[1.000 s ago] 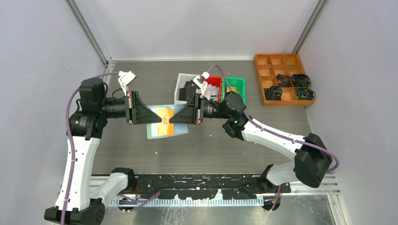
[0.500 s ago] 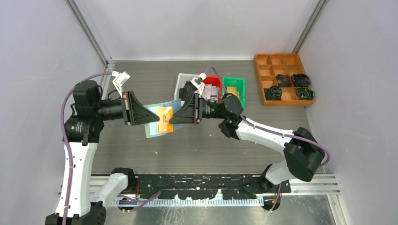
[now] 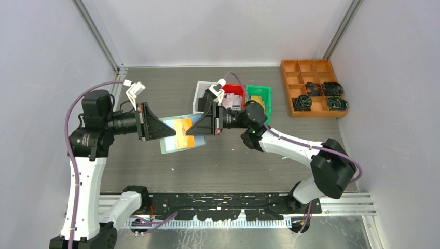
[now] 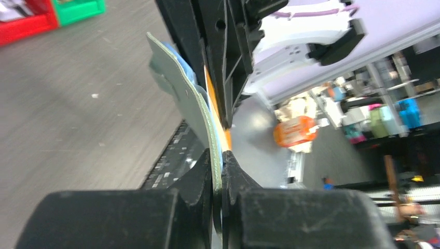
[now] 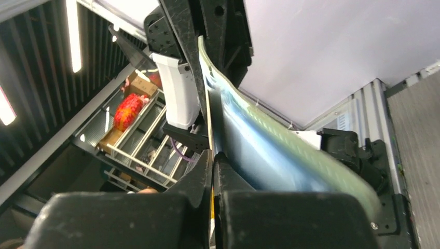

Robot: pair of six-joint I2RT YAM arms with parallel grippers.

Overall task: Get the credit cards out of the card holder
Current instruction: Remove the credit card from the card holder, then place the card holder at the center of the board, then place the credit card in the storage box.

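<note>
- left gripper (image 3: 174,130) was clamped on the holder (image 3: 167,142), mid-air, probably as an anchor
- right gripper (image 3: 189,132) pinched the gold card (image 3: 182,126), looked set to slide it out

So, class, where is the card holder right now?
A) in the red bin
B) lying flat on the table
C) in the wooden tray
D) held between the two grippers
D: the left gripper pinches the card holder at its edge, while the right gripper pinches the orange credit card in it.
</note>
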